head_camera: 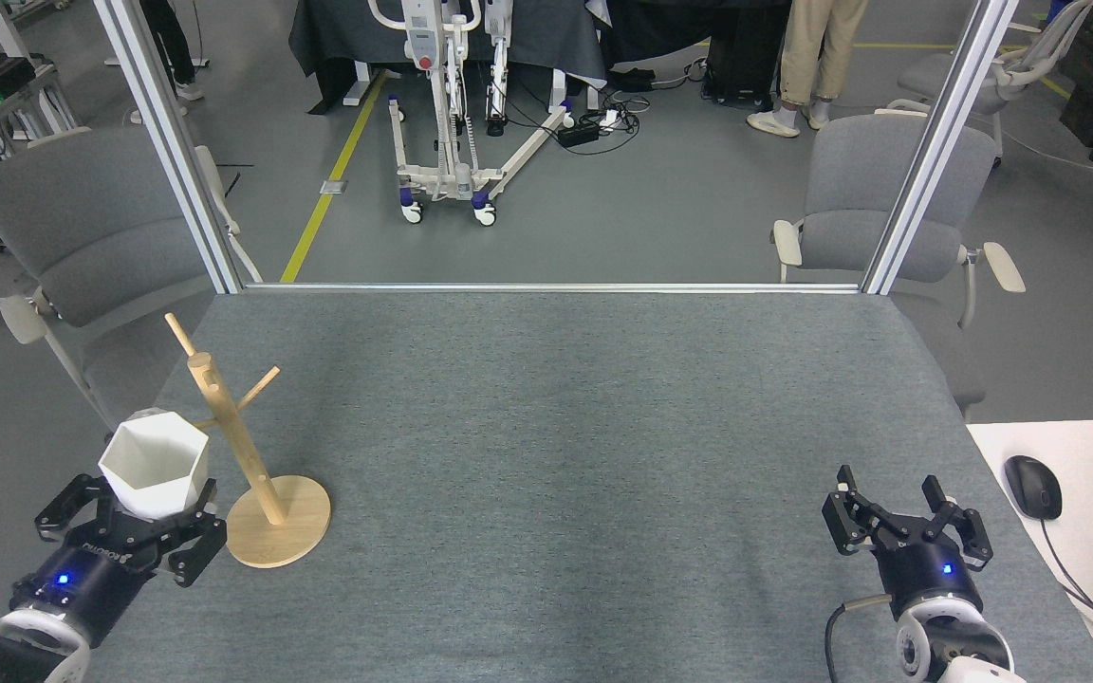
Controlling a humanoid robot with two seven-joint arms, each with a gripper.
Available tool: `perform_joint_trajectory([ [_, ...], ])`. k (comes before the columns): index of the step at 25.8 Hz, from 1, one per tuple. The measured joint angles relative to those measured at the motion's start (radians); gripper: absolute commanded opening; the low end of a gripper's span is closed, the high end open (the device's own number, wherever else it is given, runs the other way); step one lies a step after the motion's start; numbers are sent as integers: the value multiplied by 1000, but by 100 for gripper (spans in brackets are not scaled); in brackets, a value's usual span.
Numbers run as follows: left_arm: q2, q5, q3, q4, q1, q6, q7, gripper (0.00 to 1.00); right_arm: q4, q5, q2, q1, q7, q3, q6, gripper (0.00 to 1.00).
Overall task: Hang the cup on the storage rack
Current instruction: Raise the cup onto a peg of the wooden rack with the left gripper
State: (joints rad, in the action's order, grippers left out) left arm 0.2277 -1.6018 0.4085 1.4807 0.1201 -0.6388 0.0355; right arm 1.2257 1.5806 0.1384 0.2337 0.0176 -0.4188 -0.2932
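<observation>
Holding faceted white mug [154,463] clamped in left gripper [134,522], mug tree [241,446] at 3 o'clock; next: thread handle onto peg.

Even, bright indoor light falls from overhead across the whole scene, with no dim corners. Shadows are faint and soft: a pale one lies under the wooden rack's base [278,521] on the grey table cloth [565,455]. The white cup [154,465] is bright but keeps its facets. The picture is sharp throughout, without motion blur. Straight metal posts [167,142] lean outward toward the edges, a wide-angle effect.
</observation>
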Motion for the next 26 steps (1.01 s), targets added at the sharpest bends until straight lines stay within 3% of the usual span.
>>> perform_joint_trajectory([
  [15, -3, -59, -85, -29, 21, 57, 2, 2, -11, -2, 3, -1, -9, -2, 1, 99],
  [21, -5, -61, -98, -45, 34, 98, 2, 73, -12, -2, 5, -3, -10, -2, 2, 99],
  [24, -5, -61, -114, -63, 39, 138, -4, 90, -14, -2, 6, -4, -10, -3, 2, 99],
  [26, -5, -61, -124, -78, 43, 167, -7, 90, -19, -2, 8, -3, -10, -3, 2, 99],
])
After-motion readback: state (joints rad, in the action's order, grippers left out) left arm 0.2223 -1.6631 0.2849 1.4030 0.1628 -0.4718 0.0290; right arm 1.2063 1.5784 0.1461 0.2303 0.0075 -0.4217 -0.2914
